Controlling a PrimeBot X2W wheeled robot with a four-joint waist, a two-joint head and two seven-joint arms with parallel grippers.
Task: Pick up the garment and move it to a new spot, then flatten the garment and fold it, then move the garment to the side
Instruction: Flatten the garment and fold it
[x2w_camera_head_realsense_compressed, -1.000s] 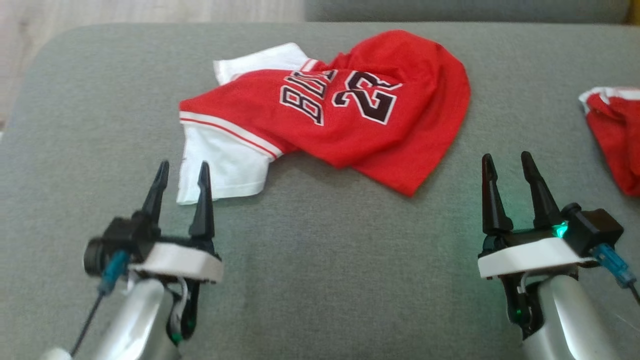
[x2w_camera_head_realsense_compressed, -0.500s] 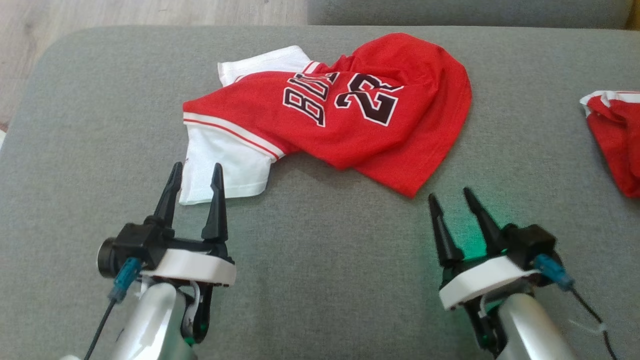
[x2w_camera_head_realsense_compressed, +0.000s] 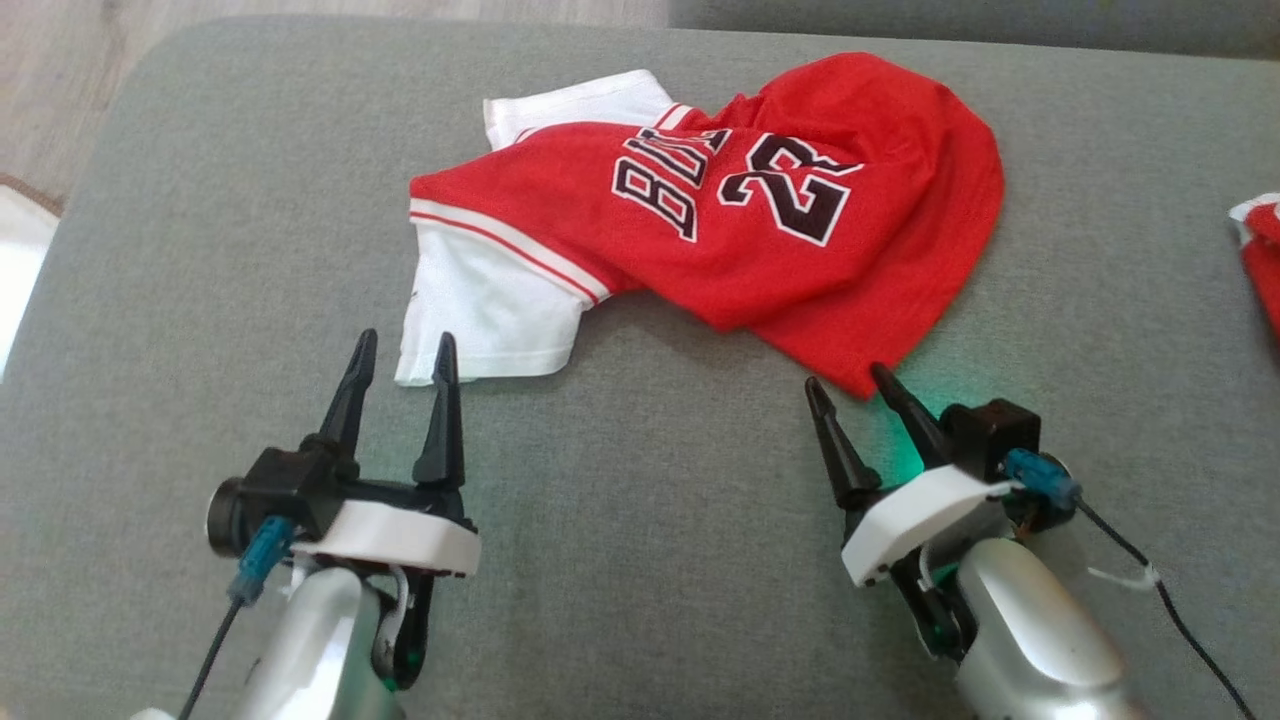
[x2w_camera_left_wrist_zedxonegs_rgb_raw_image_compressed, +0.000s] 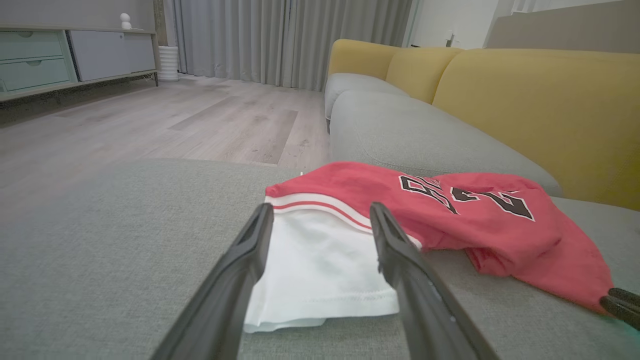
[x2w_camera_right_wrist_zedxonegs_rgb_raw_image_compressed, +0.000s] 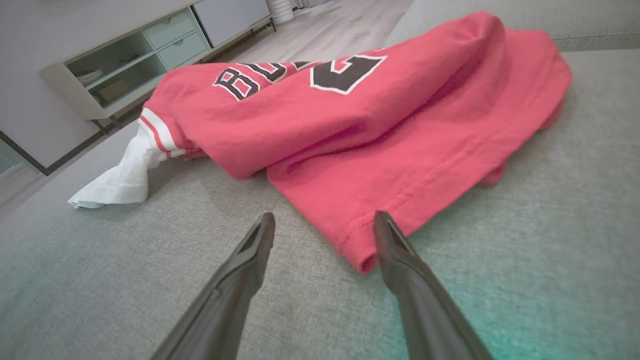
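Keep sofa (x2w_camera_head_realsense_compressed: 640, 560) fabric out of the pinch. Take the jersey (x2w_camera_head_realsense_compressed: 760, 250), crumpled mid-cushion, at two points: left gripper (x2w_camera_head_realsense_compressed: 405, 338), parted and empty, on the white sleeve (x2w_camera_head_realsense_compressed: 480, 320) just ahead; right gripper (x2w_camera_head_realsense_compressed: 845, 378), likewise parted and empty, on the red corner (x2w_camera_head_realsense_compressed: 850, 358) between its fingers.

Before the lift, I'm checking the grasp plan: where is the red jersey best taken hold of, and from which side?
I'd take the jersey at its two near edges, coming in low from the robot's side. The red hem corner lies flat, pointing at the open right hand; the white sleeve hem lies loose before the open left hand.
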